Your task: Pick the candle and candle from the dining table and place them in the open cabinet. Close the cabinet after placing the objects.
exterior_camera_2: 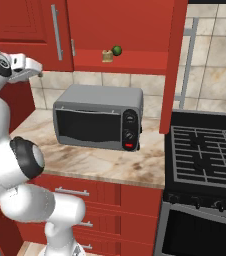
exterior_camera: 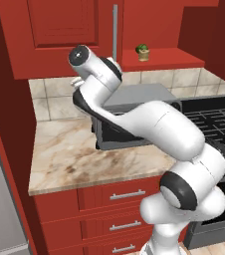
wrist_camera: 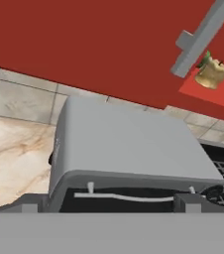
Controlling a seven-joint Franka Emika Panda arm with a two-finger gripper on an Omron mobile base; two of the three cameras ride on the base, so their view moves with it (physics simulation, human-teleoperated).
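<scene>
Your gripper (wrist_camera: pixel 106 202) hangs above and to the left of the toaster oven (exterior_camera_2: pixel 98 117), fingers spread and holding nothing. Up and right of the oven, a candle (exterior_camera_2: pixel 107 56) stands in the cabinet (exterior_camera_2: pixel 135 60).

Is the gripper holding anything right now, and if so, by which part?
Nothing is held. The gripper is open above and to the left of the toaster oven, with nothing between its fingertips.

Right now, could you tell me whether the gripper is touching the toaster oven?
Apart. In the right base view the gripper hangs at the upper left, with tiled wall showing between it and the toaster oven on the counter.
</scene>
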